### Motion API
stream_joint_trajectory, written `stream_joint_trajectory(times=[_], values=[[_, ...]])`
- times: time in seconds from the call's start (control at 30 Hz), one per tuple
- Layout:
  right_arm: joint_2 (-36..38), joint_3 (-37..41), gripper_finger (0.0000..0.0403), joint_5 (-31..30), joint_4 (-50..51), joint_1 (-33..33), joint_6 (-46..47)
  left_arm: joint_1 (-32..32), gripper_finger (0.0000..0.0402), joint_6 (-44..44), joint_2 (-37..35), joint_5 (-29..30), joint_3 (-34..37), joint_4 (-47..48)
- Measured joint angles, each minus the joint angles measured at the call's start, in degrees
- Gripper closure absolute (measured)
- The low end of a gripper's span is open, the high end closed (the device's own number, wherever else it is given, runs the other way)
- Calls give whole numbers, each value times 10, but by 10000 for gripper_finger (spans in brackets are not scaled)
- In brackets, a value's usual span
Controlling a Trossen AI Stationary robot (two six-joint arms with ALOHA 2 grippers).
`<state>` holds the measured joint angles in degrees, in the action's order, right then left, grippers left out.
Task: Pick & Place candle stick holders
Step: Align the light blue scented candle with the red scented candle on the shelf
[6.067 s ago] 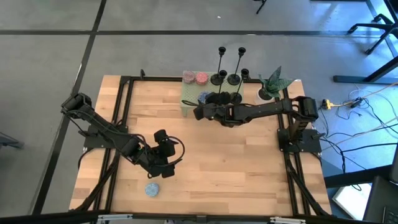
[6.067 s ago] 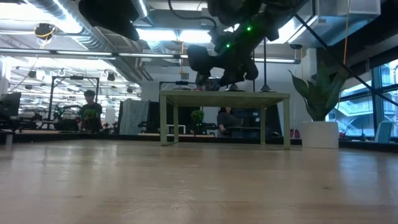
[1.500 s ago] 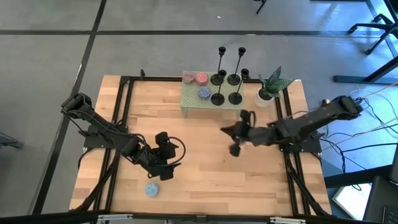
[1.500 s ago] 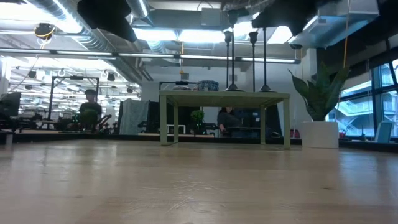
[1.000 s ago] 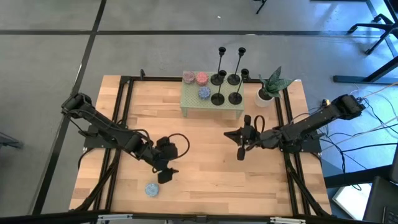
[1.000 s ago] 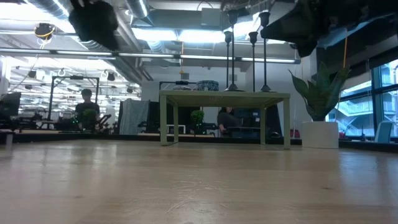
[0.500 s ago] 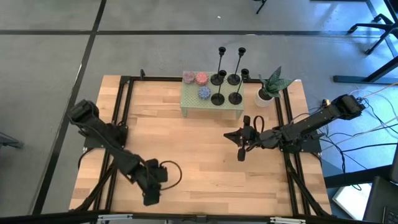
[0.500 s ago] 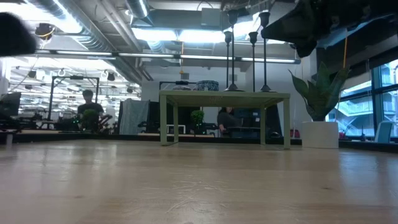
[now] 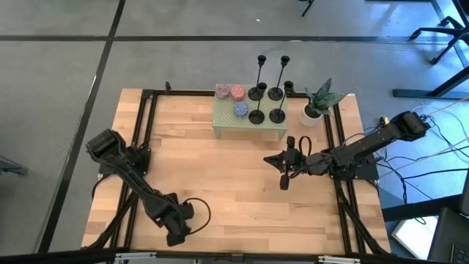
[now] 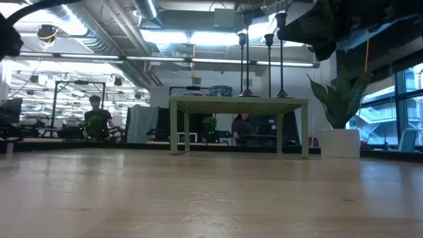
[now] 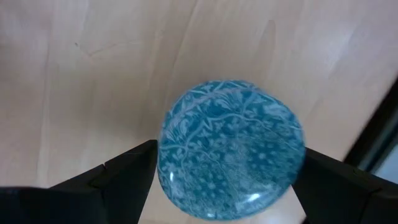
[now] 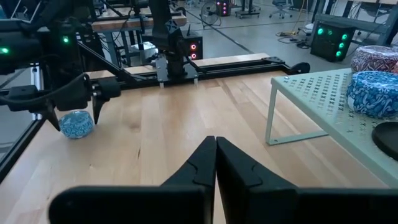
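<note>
1. Left tool (image 9: 176,236) at counter (image 9: 220,183) 7 o'clock corner, fingers spread around blue disc (image 11: 231,149), not gripping.
2. Right tool (image 9: 283,178) clenched empty, hovering right of centre.
3. Four candle stick holders (image 9: 267,94) upright on green rack (image 9: 227,121) at 12 o'clock.

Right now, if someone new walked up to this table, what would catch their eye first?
Probably the four black candle holders standing on the pale green rack at the table's far edge, with pink and blue discs at their side and a potted plant beside the rack. Next, the left gripper at the near edge, its fingers either side of a blue patterned disc, while the right gripper hangs shut over mid-table.
</note>
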<state>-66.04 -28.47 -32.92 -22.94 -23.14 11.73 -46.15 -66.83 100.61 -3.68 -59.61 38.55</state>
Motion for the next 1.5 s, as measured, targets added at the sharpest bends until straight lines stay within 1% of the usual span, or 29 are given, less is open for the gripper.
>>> stream_joint_trajectory(times=[0.23,0.43,0.53,0.63,0.7,0.8,0.93,1.1,1.3,1.4,1.5], values=[[0,0,387,0,0,0,0,6,65,11,7,-4,0,2],[0,0,387,0,0,0,-2,29,92,29,6,0,0,3],[0,0,387,0,0,0,-2,44,102,57,5,0,0,3],[0,0,387,0,0,0,-2,64,103,93,5,-7,-2,6],[0,0,387,0,0,0,-2,83,102,128,5,-14,-11,19],[0,0,387,0,0,0,-2,121,101,197,4,-12,-42,61],[0,0,387,0,5,0,-2,183,101,308,4,33,-97,119],[0,0,387,0,15,0,-1,265,100,461,4,102,-183,190],[0,0,387,2,20,0,-2,355,100,612,3,197,-305,329],[0,0,387,2,23,0,-2,395,100,687,-2,255,-340,348],[0,0,387,1,29,0,-2,440,100,754,-8,276,-348,338]])
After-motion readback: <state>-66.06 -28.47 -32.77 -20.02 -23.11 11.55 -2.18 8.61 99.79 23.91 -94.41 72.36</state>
